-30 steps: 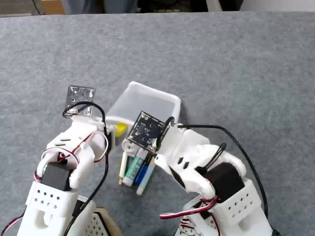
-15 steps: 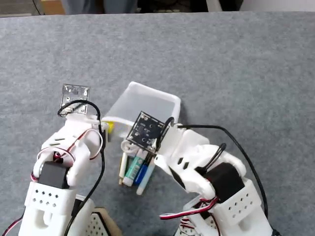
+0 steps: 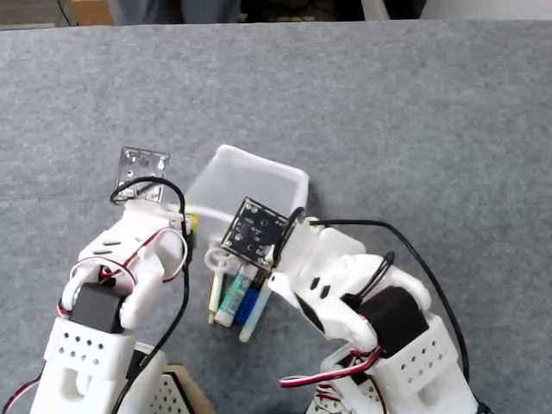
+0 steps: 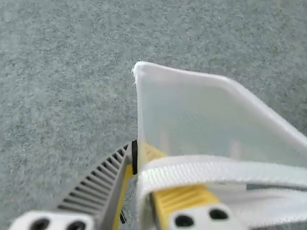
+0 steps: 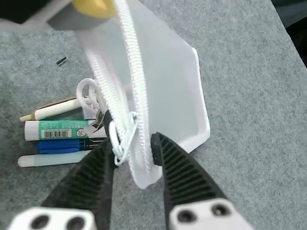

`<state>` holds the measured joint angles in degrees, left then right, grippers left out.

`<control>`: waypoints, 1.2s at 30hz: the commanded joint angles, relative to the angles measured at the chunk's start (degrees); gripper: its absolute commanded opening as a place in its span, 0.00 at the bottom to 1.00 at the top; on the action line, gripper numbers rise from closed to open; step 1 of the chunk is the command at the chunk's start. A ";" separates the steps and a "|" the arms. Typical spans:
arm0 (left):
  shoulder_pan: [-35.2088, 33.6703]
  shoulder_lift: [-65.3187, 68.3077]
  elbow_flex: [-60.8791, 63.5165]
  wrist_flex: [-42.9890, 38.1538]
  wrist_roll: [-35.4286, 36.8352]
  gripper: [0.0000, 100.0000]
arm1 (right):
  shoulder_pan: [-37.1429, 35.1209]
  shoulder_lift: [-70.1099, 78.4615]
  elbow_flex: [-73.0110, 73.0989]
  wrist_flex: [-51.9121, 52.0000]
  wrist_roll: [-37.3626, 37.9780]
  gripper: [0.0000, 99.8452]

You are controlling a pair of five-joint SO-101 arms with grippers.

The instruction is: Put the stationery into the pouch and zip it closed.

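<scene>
Pouch: translucent white plastic, white zipper.

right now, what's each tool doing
left tool: closed on the pouch, at its edge.
right tool: at the zipper end; grip cannot be told.

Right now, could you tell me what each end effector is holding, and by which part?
Left end effector grips the pouch by its zipper-edge corner; right end effector sits at the zipper, hold unclear.
</scene>
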<state>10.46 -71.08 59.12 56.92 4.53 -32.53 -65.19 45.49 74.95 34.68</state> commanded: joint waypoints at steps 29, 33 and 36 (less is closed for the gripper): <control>-10.77 -0.70 -20.53 29.80 13.27 0.03 | 0.79 -0.92 -31.16 16.44 -14.24 0.21; -15.52 -0.26 -20.18 29.27 13.27 0.03 | 9.05 -0.84 -26.95 16.35 -14.24 0.21; -18.86 -0.18 -18.33 27.08 13.27 0.03 | 15.03 -0.84 -22.37 15.65 -15.91 0.21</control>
<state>-5.01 -71.16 40.92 86.29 17.36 -22.77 -66.33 20.53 91.30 20.70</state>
